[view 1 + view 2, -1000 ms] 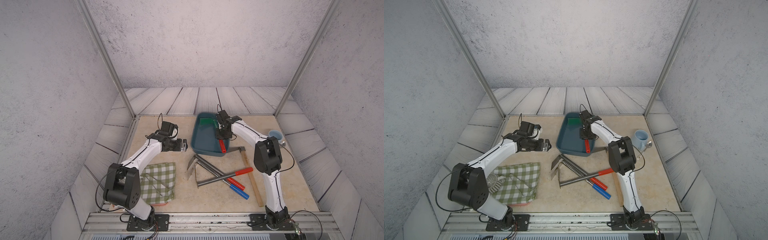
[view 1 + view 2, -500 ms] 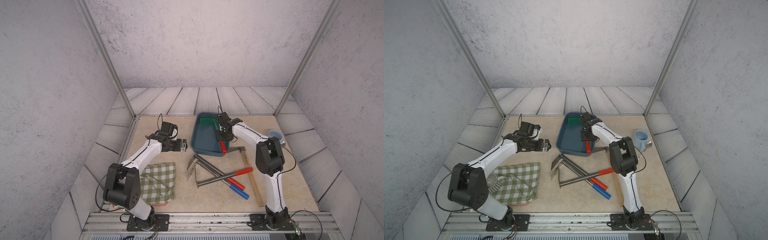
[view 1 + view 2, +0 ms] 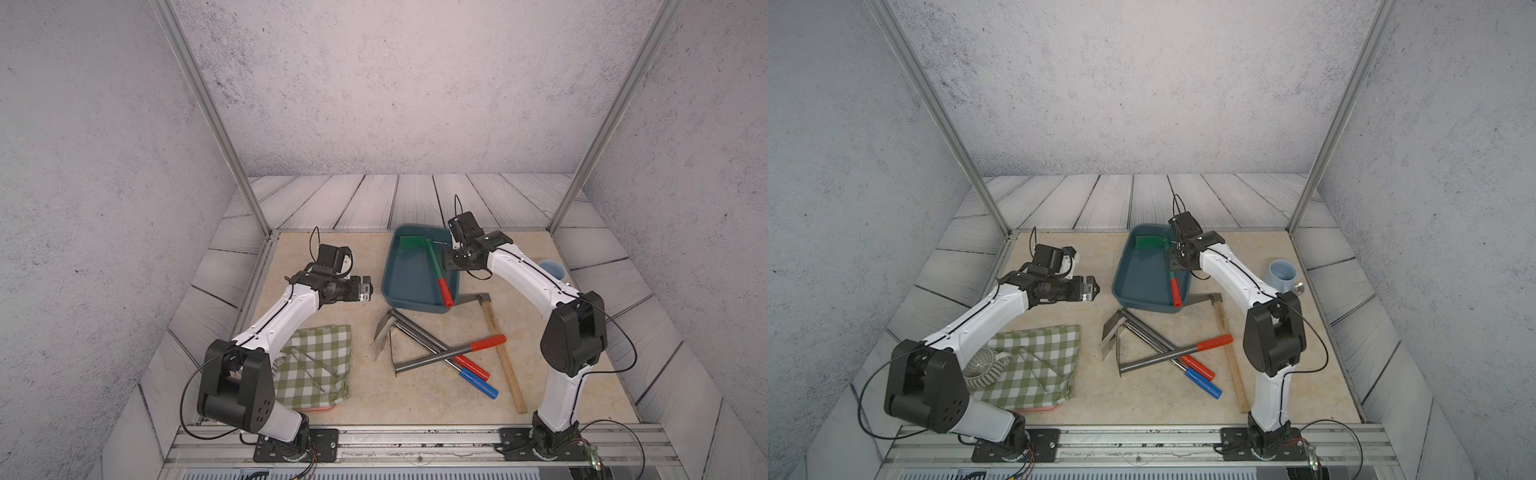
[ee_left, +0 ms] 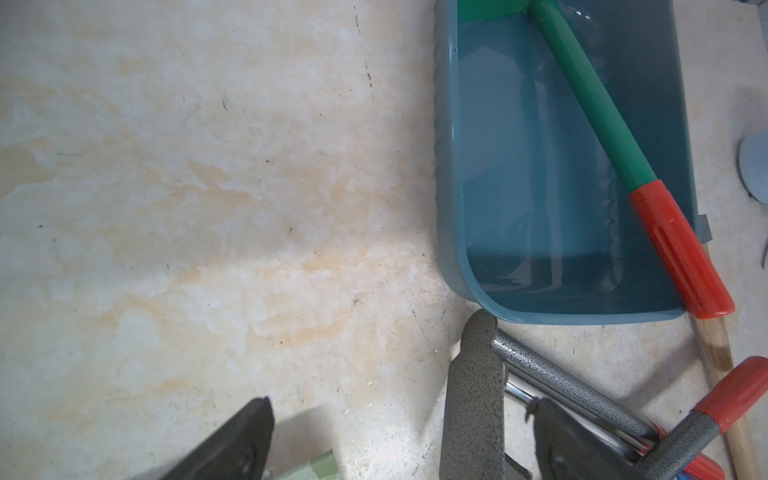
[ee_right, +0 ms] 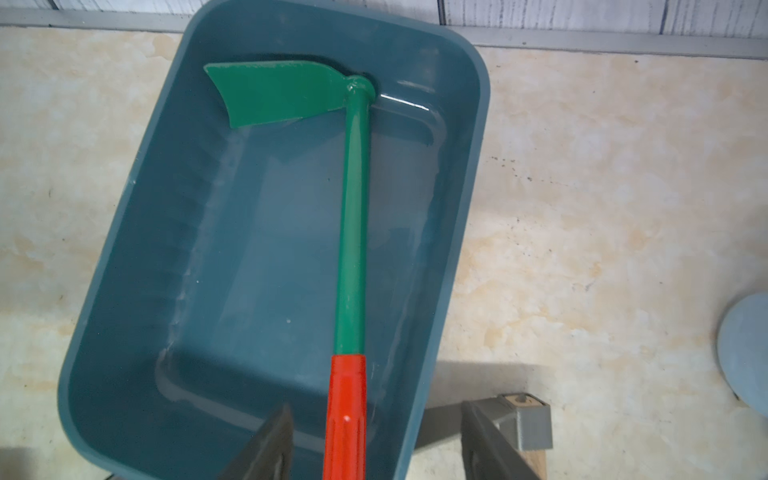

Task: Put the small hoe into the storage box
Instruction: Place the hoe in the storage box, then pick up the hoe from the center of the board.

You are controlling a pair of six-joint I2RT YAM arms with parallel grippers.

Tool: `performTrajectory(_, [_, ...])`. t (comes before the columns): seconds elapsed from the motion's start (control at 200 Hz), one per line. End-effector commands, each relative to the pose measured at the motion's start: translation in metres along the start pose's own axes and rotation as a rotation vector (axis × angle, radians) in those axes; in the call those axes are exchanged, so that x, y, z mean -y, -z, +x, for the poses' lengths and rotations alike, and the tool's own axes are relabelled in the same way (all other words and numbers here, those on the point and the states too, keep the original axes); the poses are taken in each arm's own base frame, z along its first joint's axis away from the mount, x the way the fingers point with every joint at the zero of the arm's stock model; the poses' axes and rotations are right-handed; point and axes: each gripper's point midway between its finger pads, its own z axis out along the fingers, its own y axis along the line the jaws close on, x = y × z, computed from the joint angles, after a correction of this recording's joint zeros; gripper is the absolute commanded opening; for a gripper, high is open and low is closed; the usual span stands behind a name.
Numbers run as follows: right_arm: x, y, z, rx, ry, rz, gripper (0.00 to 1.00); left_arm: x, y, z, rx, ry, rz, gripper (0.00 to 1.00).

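The right gripper (image 5: 376, 409) hangs with jaws apart, the red grip of the small hoe (image 5: 353, 232) between them, untouched. The hoe lies beneath it in the storage box (image 5: 137, 232), green blade at the end farthest from the gripper, grip end over the rim. The left gripper (image 4: 399, 403) stands wide open beside the box.

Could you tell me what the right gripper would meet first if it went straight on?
Probably the red grip of the small hoe, lying in the storage box between the right gripper's open fingers; depth is unclear.
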Motion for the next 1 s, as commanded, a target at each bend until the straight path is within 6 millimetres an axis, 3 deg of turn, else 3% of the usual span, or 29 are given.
performTrajectory(0.0, [0.013, 0.018, 0.018, -0.030, 0.028, 0.027, 0.65, 0.005, 0.010, -0.001, 0.003, -0.002, 0.008, 0.99])
performTrajectory(0.435, [0.007, 0.059, 0.102, -0.099, 0.091, -0.127, 0.66, 0.004, 0.012, -0.001, -0.013, 0.005, -0.007, 0.99])
performTrajectory(0.615, [0.009, 0.076, 0.120, -0.095, 0.101, -0.136, 0.66, 0.004, 0.011, 0.001, -0.015, 0.011, -0.005, 0.99])
performTrajectory(0.871, [0.008, 0.082, 0.139, -0.147, 0.135, -0.122, 0.66, -0.003, 0.013, 0.000, -0.006, 0.011, -0.044, 0.99])
performTrajectory(0.996, [0.023, 0.078, 0.146, -0.148, 0.078, -0.033, 0.66, -0.003, 0.015, 0.000, -0.002, 0.007, -0.043, 0.99])
